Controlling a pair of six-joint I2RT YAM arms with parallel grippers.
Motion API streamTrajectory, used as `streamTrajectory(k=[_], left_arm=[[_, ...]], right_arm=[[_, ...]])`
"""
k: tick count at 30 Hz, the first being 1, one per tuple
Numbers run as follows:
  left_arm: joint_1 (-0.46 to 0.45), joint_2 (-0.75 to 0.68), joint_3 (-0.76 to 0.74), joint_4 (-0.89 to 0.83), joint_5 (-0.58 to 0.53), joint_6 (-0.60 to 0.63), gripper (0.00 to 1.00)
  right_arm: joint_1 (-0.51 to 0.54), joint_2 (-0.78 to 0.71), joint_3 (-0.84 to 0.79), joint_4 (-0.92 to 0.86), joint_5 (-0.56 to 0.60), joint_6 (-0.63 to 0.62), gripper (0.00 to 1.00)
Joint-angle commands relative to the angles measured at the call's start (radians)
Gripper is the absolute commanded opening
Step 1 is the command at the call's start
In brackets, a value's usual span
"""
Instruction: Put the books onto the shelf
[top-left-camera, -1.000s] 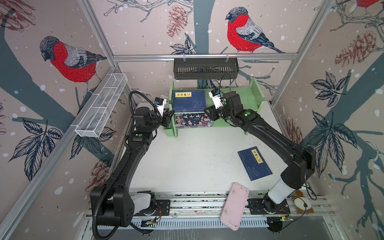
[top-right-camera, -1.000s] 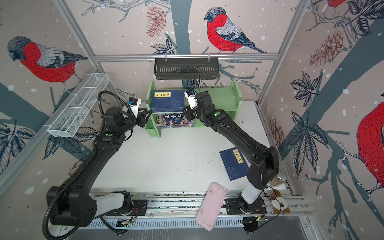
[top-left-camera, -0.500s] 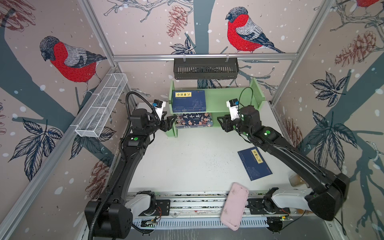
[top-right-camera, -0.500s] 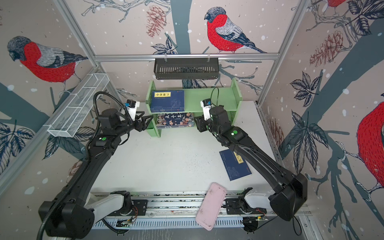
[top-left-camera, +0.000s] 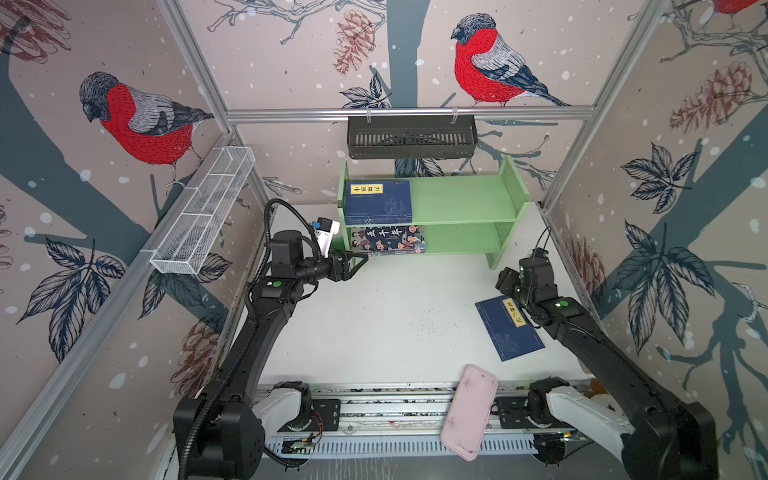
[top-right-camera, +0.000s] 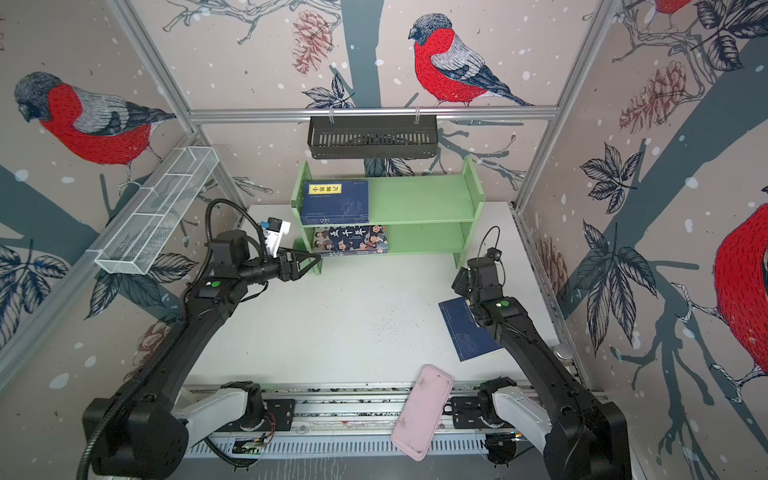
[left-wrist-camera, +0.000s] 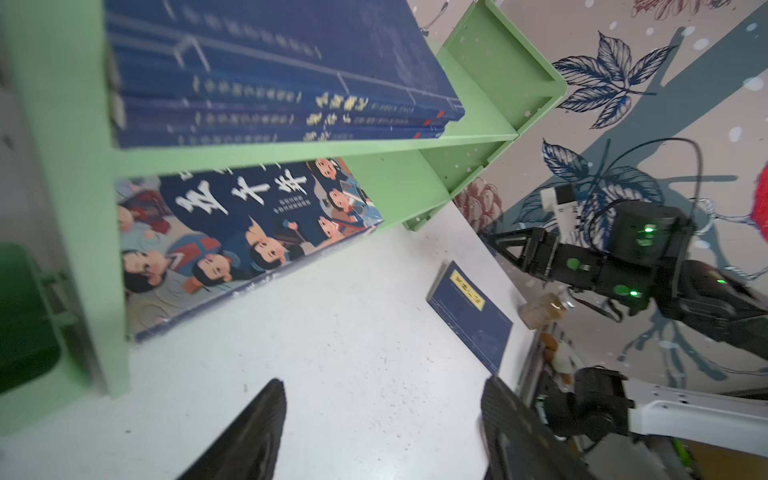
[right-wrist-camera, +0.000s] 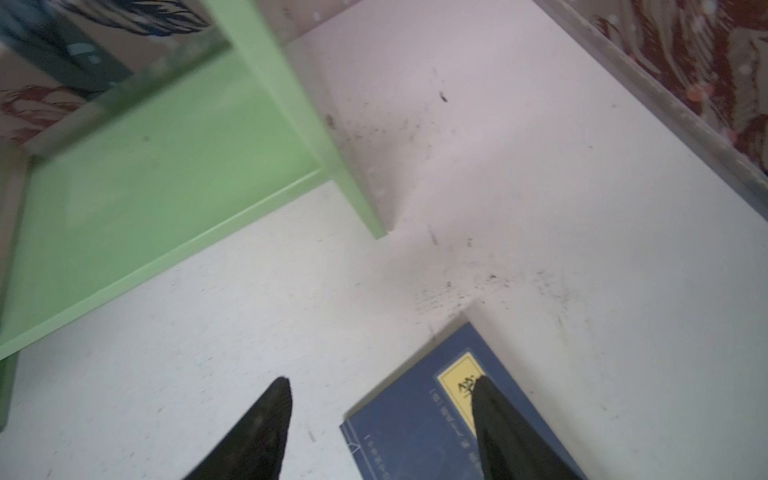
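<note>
We see the green shelf (top-left-camera: 457, 203) standing at 12 o'clock on the white table (top-left-camera: 395, 324). Three navy books (top-left-camera: 380, 203) lie stacked flat at the 9 o'clock end of its upper tier. The cartoon-cover book (top-left-camera: 388, 241) lies flat beneath them on the lower tier. A loose navy book (top-left-camera: 509, 328) lies flat on the table at about 4 o'clock, yellow label up, well apart from the shelf.

Our left end effector (left-wrist-camera: 382, 384) hangs near the shelf's 9 o'clock side panel, pointing toward 3 o'clock across the open table in front of the shelf. Its fingers are spread and hold nothing. Our right end effector (right-wrist-camera: 380, 388) hovers over the 12 o'clock end of the loose navy book, likewise spread and empty. In the right wrist view one finger (right-wrist-camera: 498, 415) hides part of the yellow label. A pink case (top-left-camera: 469, 411) lies at 5 o'clock across the front rail.
</note>
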Motion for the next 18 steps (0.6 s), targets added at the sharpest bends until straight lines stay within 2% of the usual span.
streamTrajectory(k=[1, 10, 18], left_arm=[[0.0, 0.011, -0.028, 0.082, 0.079, -0.108, 0.75], [-0.009, 0.016, -0.065, 0.12, 0.005, -0.16, 0.75], [-0.046, 0.004, -0.108, 0.125, -0.054, -0.195, 0.75]], right_arm=[[-0.071, 0.002, -0.035, -0.012, 0.018, 0.051, 0.72], [-0.265, 0.072, -0.07, -0.134, -0.154, 0.05, 0.73], [-0.292, 0.171, -0.053, -0.206, -0.261, 0.081, 0.76]])
